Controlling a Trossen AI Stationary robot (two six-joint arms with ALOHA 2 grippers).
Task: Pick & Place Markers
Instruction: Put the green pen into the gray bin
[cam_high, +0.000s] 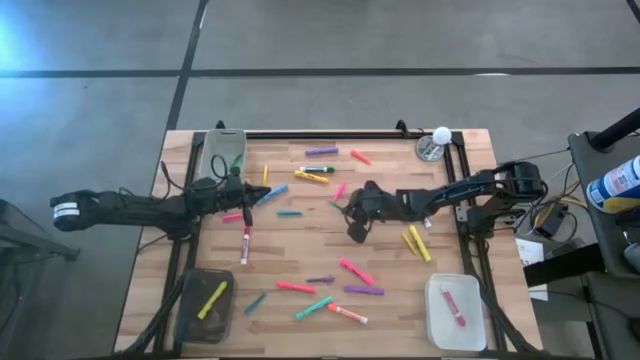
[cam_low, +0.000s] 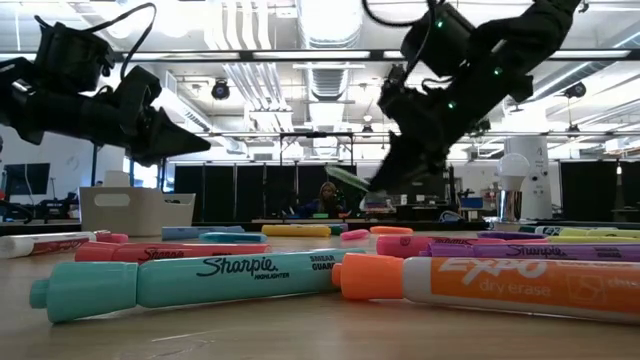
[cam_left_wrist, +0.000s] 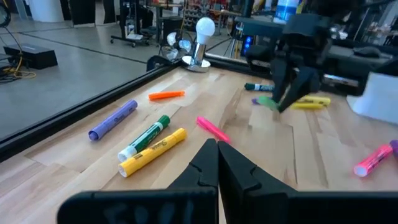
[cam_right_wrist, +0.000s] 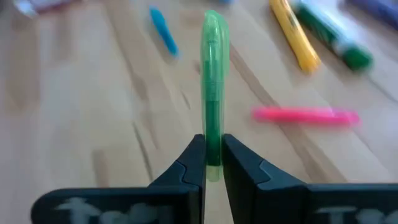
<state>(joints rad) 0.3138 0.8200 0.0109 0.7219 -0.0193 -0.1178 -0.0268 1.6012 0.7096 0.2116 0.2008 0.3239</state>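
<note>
Now translucent green marker (cam_right_wrist: 214, 93) pinched in right tool (cam_right_wrist: 213, 163).

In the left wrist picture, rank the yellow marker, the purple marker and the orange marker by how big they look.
1. Yellow marker, largest.
2. Purple marker, slightly smaller; close to the yellow one, so that order is unsure.
3. Orange marker, smallest, though it lies farthest from the camera, so its true size may match.

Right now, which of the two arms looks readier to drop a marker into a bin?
The right one: the right gripper is shut on a green marker, lifted off the table. The left gripper is shut and holds nothing.
</note>
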